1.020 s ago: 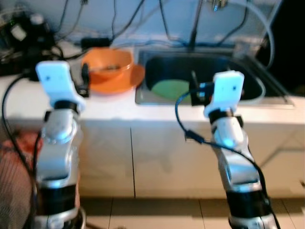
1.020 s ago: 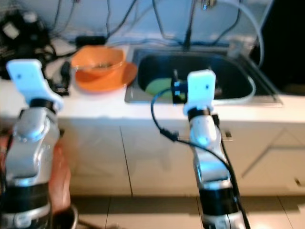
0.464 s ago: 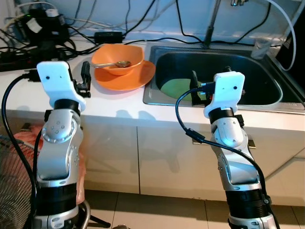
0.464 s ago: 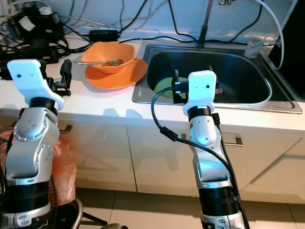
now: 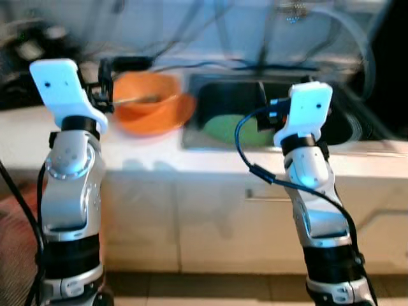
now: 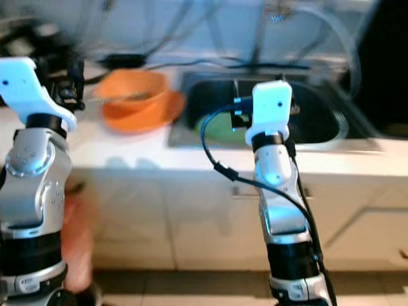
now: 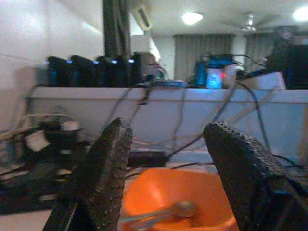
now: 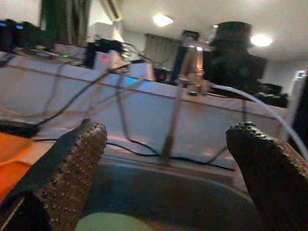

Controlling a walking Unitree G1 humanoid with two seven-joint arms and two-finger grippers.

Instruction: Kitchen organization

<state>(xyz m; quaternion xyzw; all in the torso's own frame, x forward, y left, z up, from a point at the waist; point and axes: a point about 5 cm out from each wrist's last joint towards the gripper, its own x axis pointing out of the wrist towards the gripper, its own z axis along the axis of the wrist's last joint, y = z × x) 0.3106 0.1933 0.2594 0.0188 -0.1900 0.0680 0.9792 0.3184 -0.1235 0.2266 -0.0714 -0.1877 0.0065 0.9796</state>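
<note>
Beside the sink: we take the sink (image 5: 347, 124) as landmark; it is set into the white countertop (image 5: 146, 156), before which both arms are raised.
Change: compared with half a second ago, the head views are blurred and the counter sits differently in them, so we read camera motion, not moved objects; both wrists stand higher against the counter.
Meaning for the task: we judge that nothing is yet grasped, and the approach is still being set up.
Orange bowl: the orange bowl (image 5: 143, 95) rests on an orange plate (image 5: 167, 116) left of the sink, with a spoon (image 7: 159, 215) lying inside the bowl.
Green plate: the green plate (image 5: 228, 126) lies in the sink basin.
Left gripper: the left gripper (image 7: 168, 183) is held up left of the sink, aimed over the bowl; its fingers stand apart and hold nothing.
Right gripper: the right gripper (image 8: 166, 175) is lifted at the sink's front edge, pointing toward the faucet (image 8: 190, 72); its fingers are spread wide and empty.
</note>
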